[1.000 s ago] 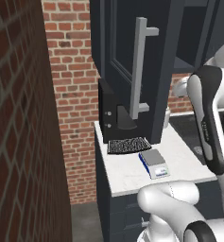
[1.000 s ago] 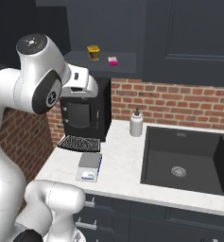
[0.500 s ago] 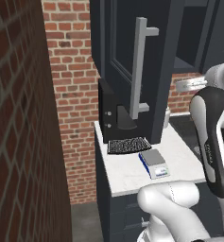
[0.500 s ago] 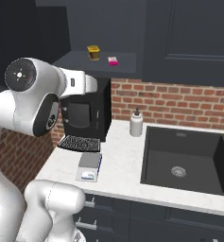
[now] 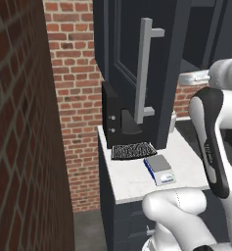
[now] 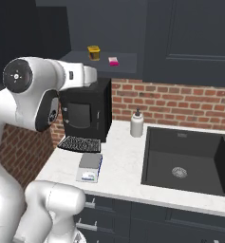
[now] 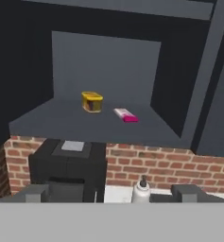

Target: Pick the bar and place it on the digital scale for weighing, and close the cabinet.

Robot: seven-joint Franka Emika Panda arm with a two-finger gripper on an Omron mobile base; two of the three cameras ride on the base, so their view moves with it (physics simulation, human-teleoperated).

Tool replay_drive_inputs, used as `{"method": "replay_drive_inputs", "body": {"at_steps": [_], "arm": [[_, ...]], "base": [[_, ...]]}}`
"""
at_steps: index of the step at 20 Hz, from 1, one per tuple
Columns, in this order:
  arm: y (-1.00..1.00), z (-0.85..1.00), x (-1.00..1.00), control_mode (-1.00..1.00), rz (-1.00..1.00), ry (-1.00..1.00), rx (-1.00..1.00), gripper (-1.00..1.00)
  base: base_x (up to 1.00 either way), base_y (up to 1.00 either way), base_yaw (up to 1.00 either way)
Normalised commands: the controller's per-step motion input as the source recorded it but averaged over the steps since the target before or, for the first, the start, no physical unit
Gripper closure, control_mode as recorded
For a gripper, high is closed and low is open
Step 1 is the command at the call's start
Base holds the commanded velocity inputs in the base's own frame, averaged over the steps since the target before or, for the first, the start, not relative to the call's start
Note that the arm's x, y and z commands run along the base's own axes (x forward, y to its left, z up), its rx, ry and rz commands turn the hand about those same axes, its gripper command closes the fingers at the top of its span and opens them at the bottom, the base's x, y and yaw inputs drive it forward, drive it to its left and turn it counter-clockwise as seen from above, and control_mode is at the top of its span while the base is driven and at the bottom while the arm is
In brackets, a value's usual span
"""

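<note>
Inspection from my remote station. Over the last second the arm has swung its upper link round and lifted the wrist toward the open cabinet (image 6: 104, 28); nothing on the surface (image 6: 123, 161) has moved. I judge this to be the approach for the pick, with the reach itself not yet begun.

The bar (image 7: 125, 115) lies flat on the cabinet shelf (image 7: 52, 120), just right of a small yellow container (image 7: 92, 101) and apart from it. In the right base view it sits near the shelf's front edge (image 6: 113, 61). The digital scale (image 6: 89, 167) rests on the surface in front of the black appliance (image 6: 85, 111) and its ribbed mat (image 6: 79, 143), its plate bare. The cabinet door (image 5: 137, 68) stands swung wide open, handle (image 5: 143, 68) facing the camera.

Arm pose: the forearm runs roughly level at shelf height, above the appliance, with the hand camera looking straight into the cabinet.

The tool's fingers (image 7: 33, 193) stand spread to their full width and hold nothing.

Weighing and door closing are both outstanding.
</note>
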Motion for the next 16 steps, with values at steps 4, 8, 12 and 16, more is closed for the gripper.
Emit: {"method": "replay_drive_inputs", "body": {"at_steps": [4, 8, 12, 16], "arm": [[0.00, 0.59, 0.08, -1.00, -0.01, 0.08, 0.00, -1.00], [0.00, 0.05, 0.34, -1.00, 0.00, 0.04, 0.00, -1.00], [0.00, -0.18, 0.41, -1.00, 0.00, 0.00, 0.00, -1.00], [0.00, -0.16, 0.54, -1.00, 0.00, 0.02, 0.00, -1.00]], "base": [[0.00, 0.00, 0.00], [0.00, 0.00, 0.00], [0.00, 0.00, 0.00], [0.00, 0.00, 0.00]]}}
